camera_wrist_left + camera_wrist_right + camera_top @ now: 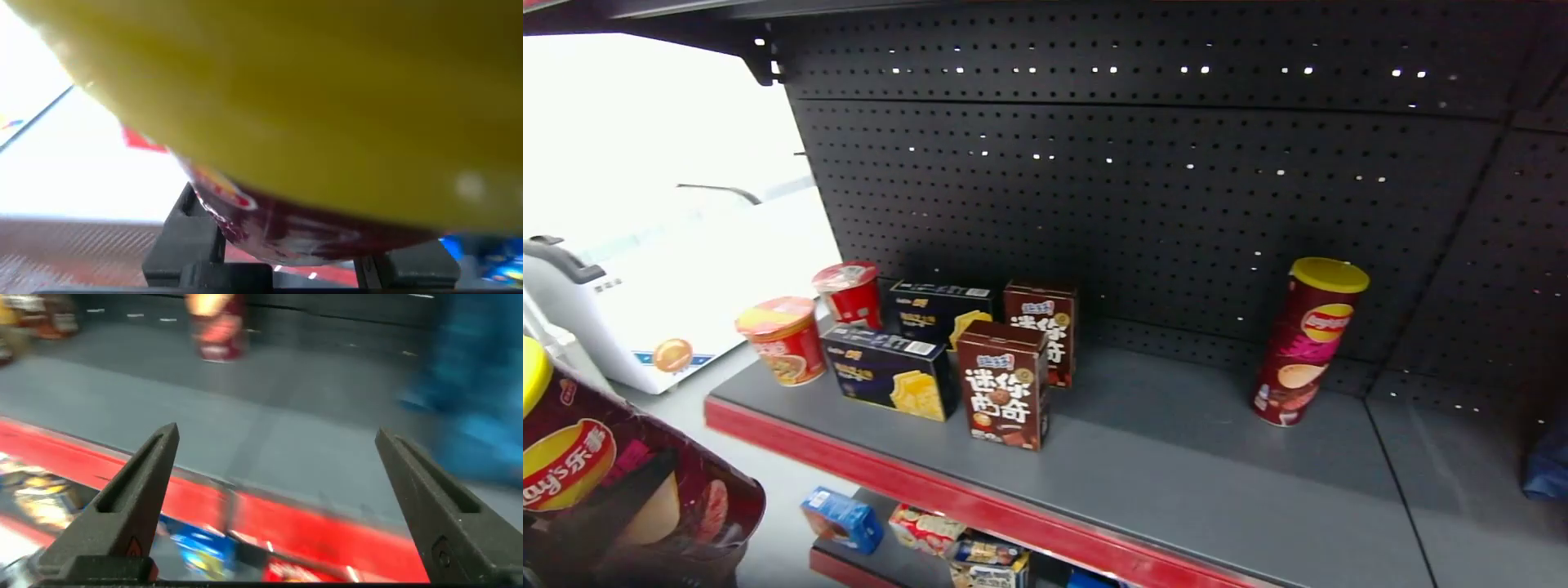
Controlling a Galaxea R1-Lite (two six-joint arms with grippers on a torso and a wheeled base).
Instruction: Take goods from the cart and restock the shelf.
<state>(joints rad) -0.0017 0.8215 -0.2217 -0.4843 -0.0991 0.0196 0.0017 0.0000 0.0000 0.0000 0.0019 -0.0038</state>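
Chips can (621, 482) clamped in left hand (278, 238); right hand (276, 434) gapes empty. Best set upright beside shelved can (1311, 343), lid up.

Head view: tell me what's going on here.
The left gripper holds a yellow-lidded chip can low at the robot's left, short of the shelf. The right gripper is open and empty, facing the shelf's red edge. On the shelf a second chip can stands upright at the right; cup noodles and boxes stand at the left.

Glossy chip can (1308, 343), matt shelf (1176, 474)
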